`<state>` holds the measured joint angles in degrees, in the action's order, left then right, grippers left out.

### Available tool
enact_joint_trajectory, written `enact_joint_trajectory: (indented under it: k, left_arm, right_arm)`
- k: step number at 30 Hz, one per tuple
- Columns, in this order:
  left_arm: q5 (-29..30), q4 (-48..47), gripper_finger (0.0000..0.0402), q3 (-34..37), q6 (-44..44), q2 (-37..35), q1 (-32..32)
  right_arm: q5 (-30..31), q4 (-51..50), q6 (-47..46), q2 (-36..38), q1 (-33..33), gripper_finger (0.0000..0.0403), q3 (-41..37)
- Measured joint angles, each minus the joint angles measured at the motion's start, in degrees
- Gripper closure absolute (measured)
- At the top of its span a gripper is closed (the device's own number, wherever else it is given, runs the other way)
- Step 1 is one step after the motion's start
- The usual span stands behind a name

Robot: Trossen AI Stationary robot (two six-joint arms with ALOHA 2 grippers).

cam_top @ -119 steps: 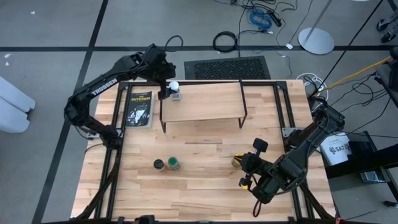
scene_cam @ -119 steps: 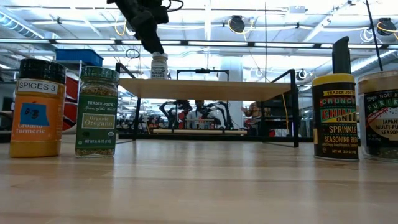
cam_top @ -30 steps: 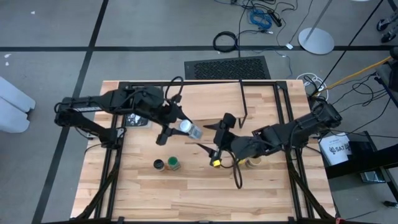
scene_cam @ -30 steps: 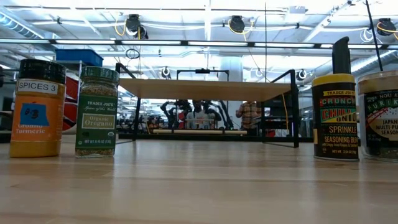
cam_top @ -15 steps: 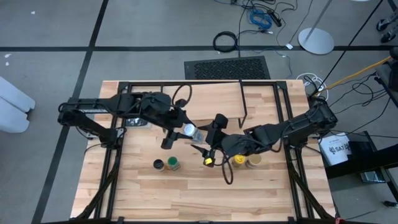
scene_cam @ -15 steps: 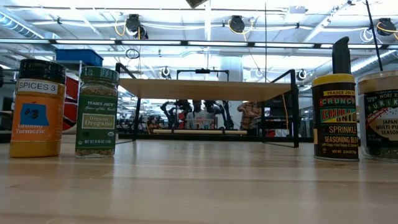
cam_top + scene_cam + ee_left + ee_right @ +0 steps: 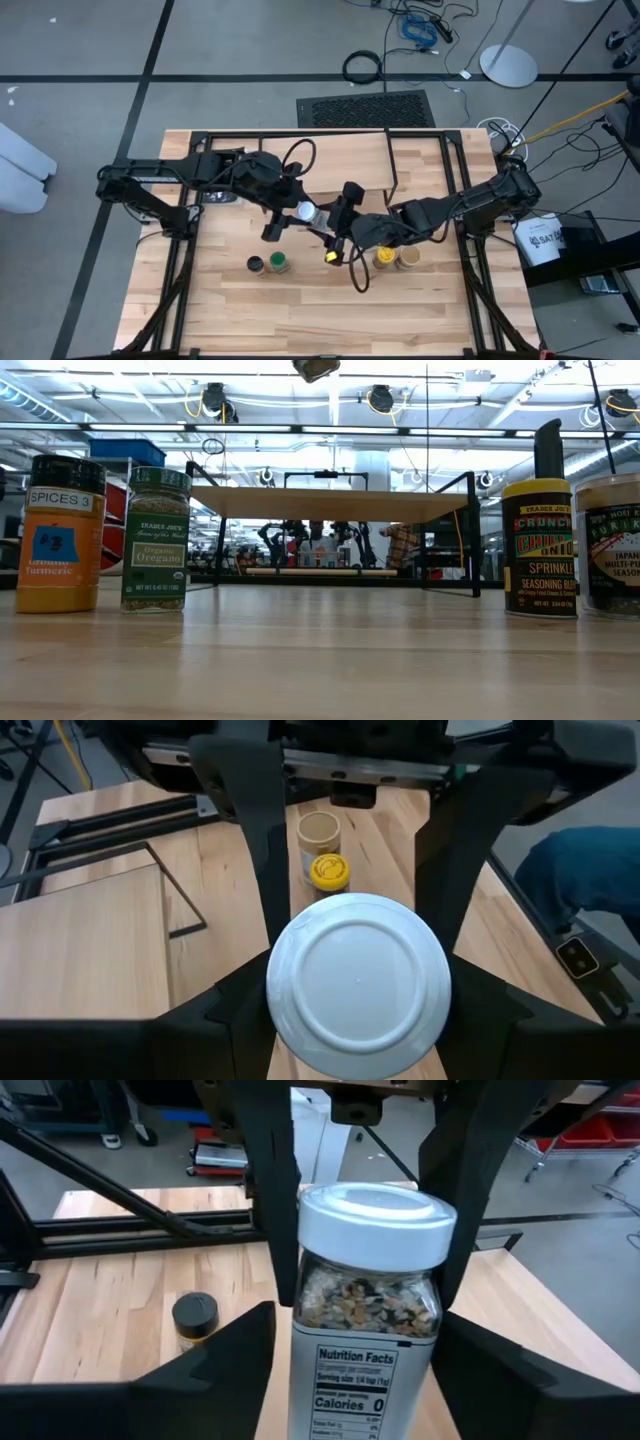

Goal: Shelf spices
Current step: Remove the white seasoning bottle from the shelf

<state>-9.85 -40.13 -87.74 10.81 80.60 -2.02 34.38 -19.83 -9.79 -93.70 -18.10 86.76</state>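
White-lidded spice jar [image 7: 365, 1290] is gripped at its lid end by the left gripper [image 7: 358, 985], whose fingers are closed on either side of the cap, and is held in the air over the middle of the table [image 7: 300, 310]. The right gripper [image 7: 325, 222] is positioned opposite. Its fingers are parted around the jar's lower body, and a sliver of gap can be seen on one side. From the low camera, only the jar's underside is seen, at the very top edge, above the shelf [image 7: 330, 501]. The shelf's plank top is bare and stands toward the far side of the table. Nearer the front edge, two pairs of jars are left standing on the tabletop. The dark-lidded jar [image 7: 256, 264] and the green-lidded jar [image 7: 278, 264] are side by side on the left arm's side. The yellow-lidded jar [image 7: 383, 257] and the tan-lidded jar [image 7: 407, 258] are together under the right arm.
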Motion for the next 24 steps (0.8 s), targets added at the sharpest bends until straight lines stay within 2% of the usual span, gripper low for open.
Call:
enact_joint_trajectory:
  k: [6,14,21,24]
  left_arm:
    - [-0.15,0.64,0.0184,0.0,-0.01,0.02,0.0]
    - [0.05,0.7,0.0183,0.0,0.02,0.02,0.0]
    - [-0.04,0.38,0.0183,0.0,-0.02,0.0,0.0]
    - [-0.02,0.03,0.0183,0.0,-0.02,-0.02,0.0]
  right_arm:
    - [-1.93,0.41,-0.23,-1.06,1.15,0.0184,0.07]
    - [-1.51,0.89,-0.47,-1.65,1.48,0.0213,0.07]
    - [-1.69,1.18,-0.08,-1.6,1.46,0.0201,0.05]
    - [-1.75,1.18,-0.26,-1.6,1.46,0.021,0.05]
